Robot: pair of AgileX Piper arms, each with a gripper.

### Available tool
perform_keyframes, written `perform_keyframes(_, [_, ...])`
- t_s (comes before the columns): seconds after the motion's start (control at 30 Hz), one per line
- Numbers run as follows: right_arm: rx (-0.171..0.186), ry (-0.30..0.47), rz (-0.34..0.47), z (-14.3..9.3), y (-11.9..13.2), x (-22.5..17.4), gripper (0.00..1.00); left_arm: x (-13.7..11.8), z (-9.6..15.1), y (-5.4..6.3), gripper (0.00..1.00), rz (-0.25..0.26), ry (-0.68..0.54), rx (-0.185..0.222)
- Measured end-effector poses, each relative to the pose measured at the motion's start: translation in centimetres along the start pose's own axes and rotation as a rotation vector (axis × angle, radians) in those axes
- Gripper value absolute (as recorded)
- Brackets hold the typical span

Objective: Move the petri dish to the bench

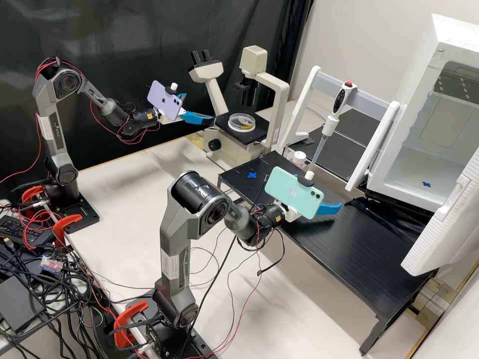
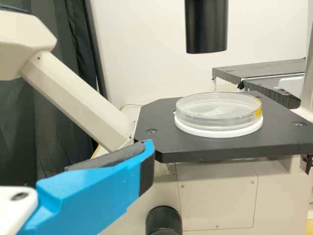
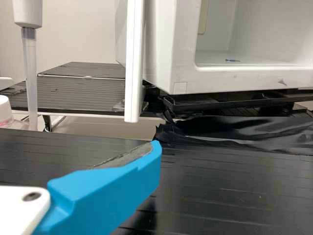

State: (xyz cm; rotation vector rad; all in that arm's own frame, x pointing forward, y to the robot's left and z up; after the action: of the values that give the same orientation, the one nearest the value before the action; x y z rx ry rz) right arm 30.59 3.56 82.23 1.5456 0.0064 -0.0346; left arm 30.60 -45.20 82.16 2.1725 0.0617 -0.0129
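Observation:
The petri dish [image 1: 241, 122], clear with a yellow mark, sits on the microscope's black stage [image 1: 257, 133]. Beside that stage, just short of the dish, my left gripper [image 1: 199, 106] stands open and empty. In the left wrist view, the dish [image 2: 218, 115] rests on a white ring, apart from the blue finger of my left gripper [image 2: 105, 188]. My right gripper [image 1: 329, 208] is open above the black bench [image 1: 339, 244], partly behind its phone. The right wrist view has one finger of my right gripper [image 3: 110, 191] over the bench [image 3: 234, 196], its pad touching nothing.
A blue cross [image 1: 252, 175] marks the bench's left end. A pipette [image 1: 331, 119] hangs on a white stand near a small white-capped bottle [image 1: 299, 159]. The white chamber [image 1: 399, 164] stands open at right. The microscope's condenser tube [image 2: 206, 27] overhangs the stage.

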Motion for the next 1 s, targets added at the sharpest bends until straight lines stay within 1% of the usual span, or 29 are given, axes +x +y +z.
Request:
perform_keyframes(0.4, [0.0, -0.001, -0.002, 0.1, -0.1, -0.3, 1.0, 0.0, 0.0, 0.0, 1.0, 0.0, 0.0, 0.0])
perform_keyframes(0.43, [0.002, -0.004, -0.004, 0.1, -0.1, -0.6, 1.0, 0.0, 0.0, 0.0, 1.0, 0.0, 0.0, 0.0])
perform_keyframes(0.57, [0.019, 0.026, 0.0, -0.5, 0.1, -1.8, 1.0, 0.0, 0.0, 0.0, 1.0, 0.0, 0.0, 0.0])
perform_keyframes(0.63, [0.027, 0.053, 0.003, -1.0, 0.0, -2.6, 1.0, 0.0, 0.0, 0.0, 1.0, 0.0, 0.0, 0.0])
perform_keyframes(0.7, [0.026, 0.099, 0.015, -1.9, 0.0, -3.4, 1.0, 0.0, 0.0, 0.0, 1.0, 0.0, 0.0, 0.0])
perform_keyframes(0.77, [0.018, 0.148, 0.019, -2.7, 0.0, -3.9, 1.0, 0.0, 0.0, 0.0, 1.0, 0.0, 0.0, 0.0])
perform_keyframes(0.87, [0.029, 0.202, 0.008, -4.3, -0.8, -4.8, 1.0, 0.0, 0.0, 0.0, 1.0, 0.0, 0.0, 0.0])
perform_keyframes(0.9, [0.025, 0.219, 0.001, -4.7, -1.1, -5.1, 1.0, 0.0, 0.0, 0.0, 1.0, 0.0, 0.0, 0.0])
perform_keyframes(0.97, [-0.019, 0.282, -0.038, -6.2, -2.2, -5.8, 1.0, 0.0, 0.0, 0.0, 1.0, 0.0, 0.0, 0.0])
perform_keyframes(1.0, [-0.029, 0.297, -0.044, -6.5, -2.3, -5.9, 1.0, 0.0, 0.0, 0.0, 1.0, 0.0, 0.0, 0.0])
